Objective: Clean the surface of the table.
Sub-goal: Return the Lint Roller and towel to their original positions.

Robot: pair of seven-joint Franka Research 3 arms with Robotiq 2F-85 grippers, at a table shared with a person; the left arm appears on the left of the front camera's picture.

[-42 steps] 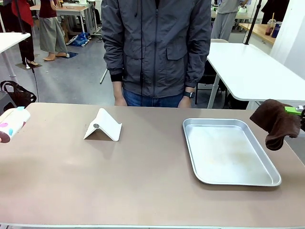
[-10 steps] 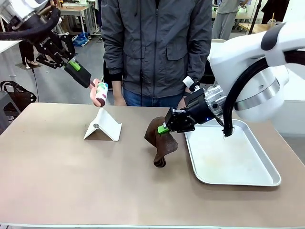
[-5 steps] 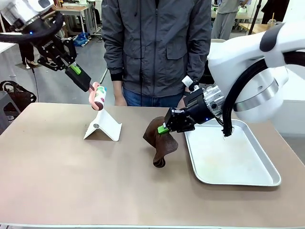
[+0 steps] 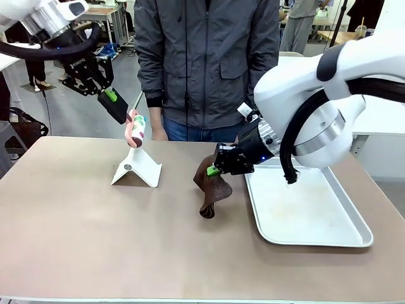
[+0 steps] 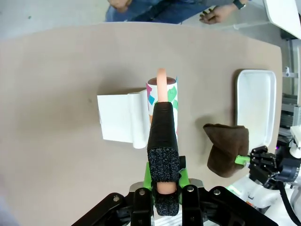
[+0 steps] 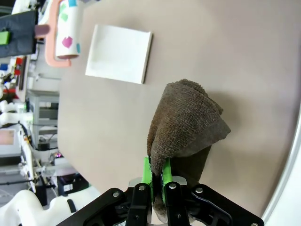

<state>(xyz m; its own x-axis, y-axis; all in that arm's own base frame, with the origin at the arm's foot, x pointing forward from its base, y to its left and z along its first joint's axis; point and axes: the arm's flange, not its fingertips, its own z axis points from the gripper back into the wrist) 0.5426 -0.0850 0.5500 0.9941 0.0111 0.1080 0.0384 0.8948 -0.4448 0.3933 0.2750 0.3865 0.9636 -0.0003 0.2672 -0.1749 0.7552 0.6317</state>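
Over the brown table (image 4: 95, 240), the right gripper (image 4: 214, 170), clamped on a dark cloth (image 4: 211, 190), has dipped slightly so the cloth tip nears the surface, while the left gripper (image 4: 125, 115), gripping a lint roller (image 4: 135, 128), has shifted toward the white stand (image 4: 137, 167), suggesting wiping is imminent.

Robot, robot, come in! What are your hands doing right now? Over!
Left gripper shut on lint roller, above white stand. Right gripper shut on brown cloth, hanging above table. Tray beside cloth.
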